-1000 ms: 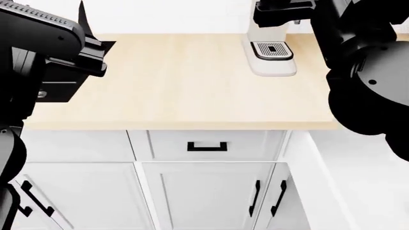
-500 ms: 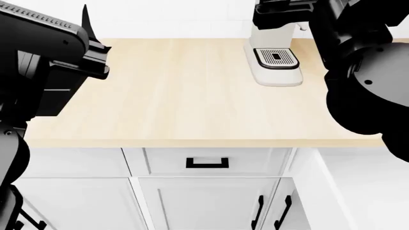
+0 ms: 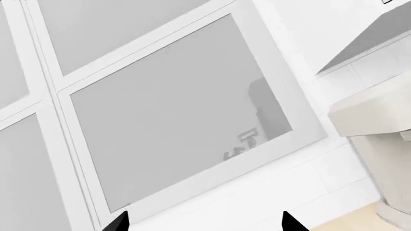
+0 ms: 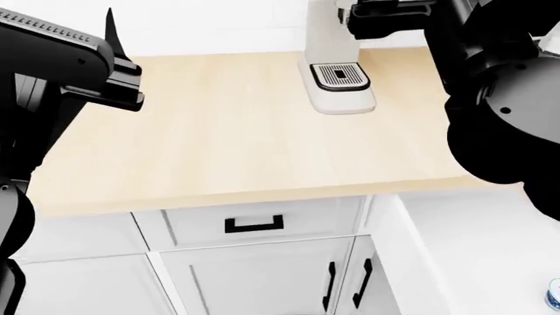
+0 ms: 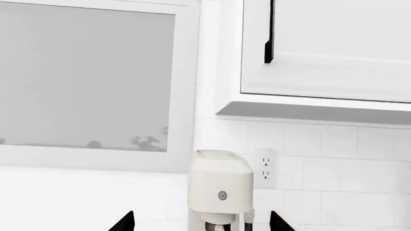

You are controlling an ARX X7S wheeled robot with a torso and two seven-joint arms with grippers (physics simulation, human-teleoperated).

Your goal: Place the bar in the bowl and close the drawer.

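**Counter, cabinets and raised arms: present stock**

Nearest, head view: white cabinet fronts (image 4: 262,275) below the counter, with vertical black handles on the doors. Above them a shallow white drawer (image 4: 262,226) with a black handle, shut flush. At the right, a large white drawer (image 4: 473,256) stands pulled out, its plain interior showing; a small blue-and-white cup (image 4: 553,293) sits at the picture's edge inside it. Bar and bowl: not seen in any view.

Middle: light wooden countertop (image 4: 227,138), bare across its centre. Left arm raised over its left end, left gripper (image 3: 202,225) with only two dark fingertips visible in its wrist view, set well apart, nothing between them. Right arm raised at the right; right gripper (image 5: 200,223) likewise spread, empty.

Far: cream coffee machine (image 4: 332,72) at the counter's back, drip grate facing up. Behind it a tiled wall with an outlet (image 5: 266,167), a framed window (image 5: 90,82), and an upper cabinet (image 5: 327,48) with a black handle.
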